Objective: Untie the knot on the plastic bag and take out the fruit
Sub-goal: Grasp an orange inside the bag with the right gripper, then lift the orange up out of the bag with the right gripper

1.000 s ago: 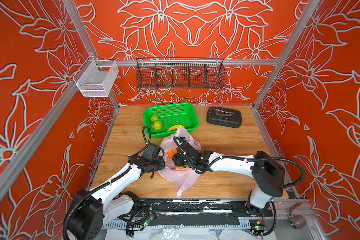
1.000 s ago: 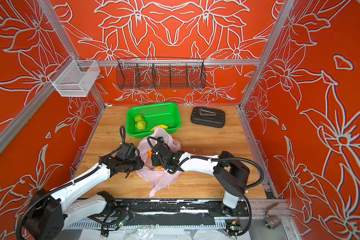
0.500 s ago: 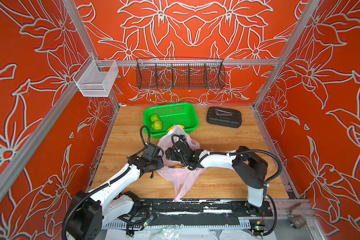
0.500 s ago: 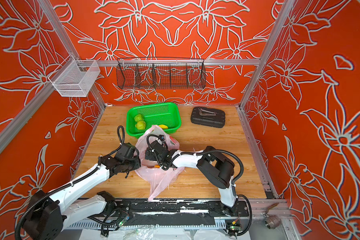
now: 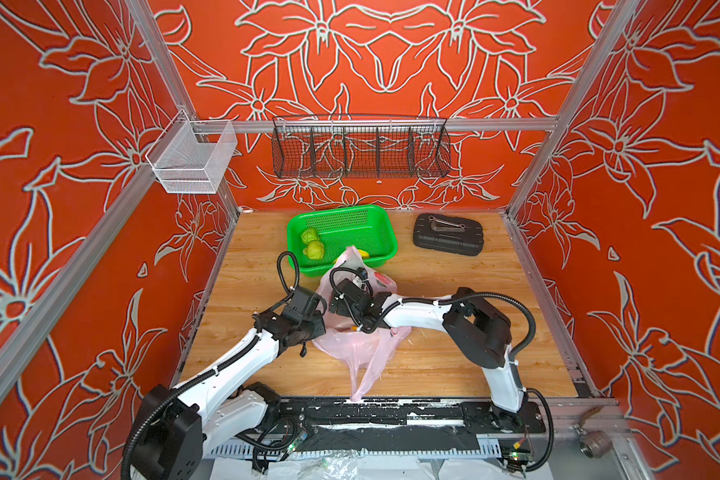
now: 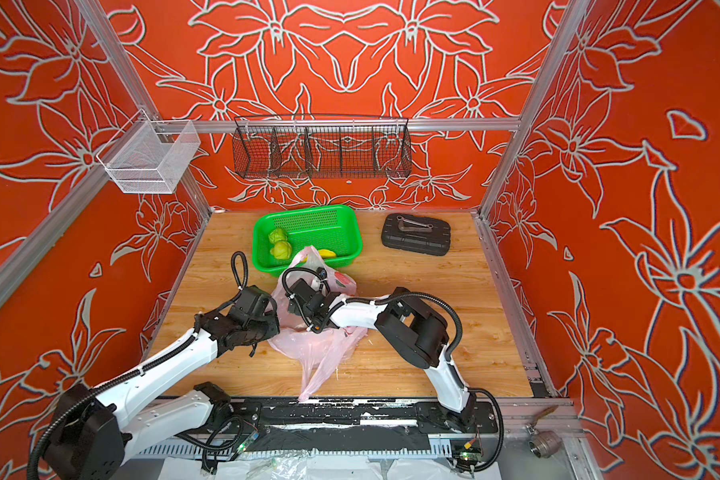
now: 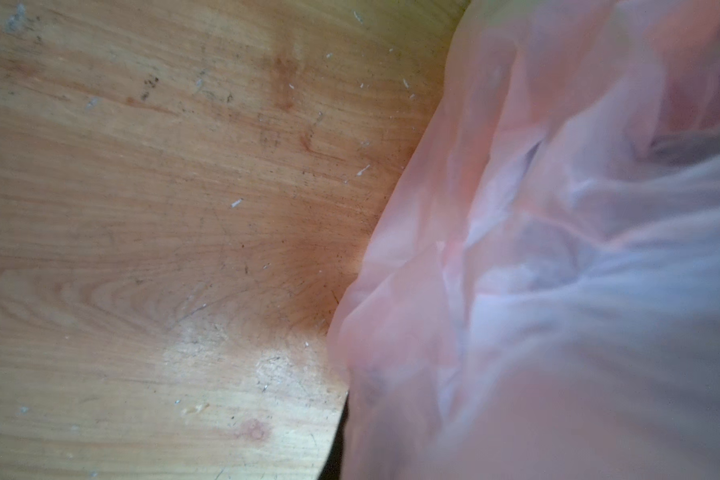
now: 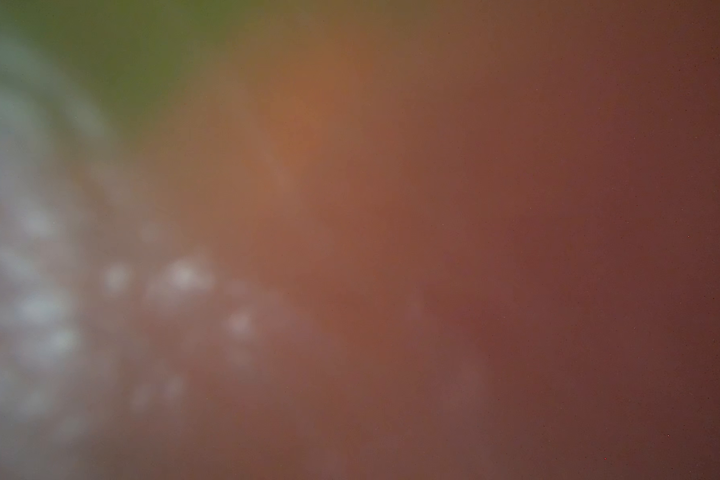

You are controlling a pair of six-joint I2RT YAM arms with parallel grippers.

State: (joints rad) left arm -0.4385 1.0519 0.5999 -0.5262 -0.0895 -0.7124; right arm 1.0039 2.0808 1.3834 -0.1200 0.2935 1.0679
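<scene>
The pink plastic bag [image 5: 358,349] [image 6: 312,351] lies mid-table, just in front of the green basket [image 5: 387,232]. Its loose handles trail toward the front edge, and no knot shows. My left gripper [image 5: 323,326] is shut on the bag's left edge; pink film [image 7: 558,291] covers its jaws in the left wrist view. My right gripper [image 5: 334,304] reaches into the bag from the right, and its fingers are hidden by the plastic. The right wrist view is only a reddish blur. Of the fruit, two green apples [image 5: 313,249] and a banana [image 5: 362,252] lie in the basket. A speck of orange [image 5: 353,328] shows under the right wrist.
A black case [image 5: 447,239] lies at the back right of the wooden table [image 5: 433,357]. A black wire rack [image 5: 360,145] hangs on the back wall. A white mesh basket [image 5: 190,164] hangs on the left rail.
My right gripper has pushed leftward, deeper into the bag, with its elbow swinging in. My left gripper has stayed at the bag's left edge. The bag's top now stands up nearer the basket.
</scene>
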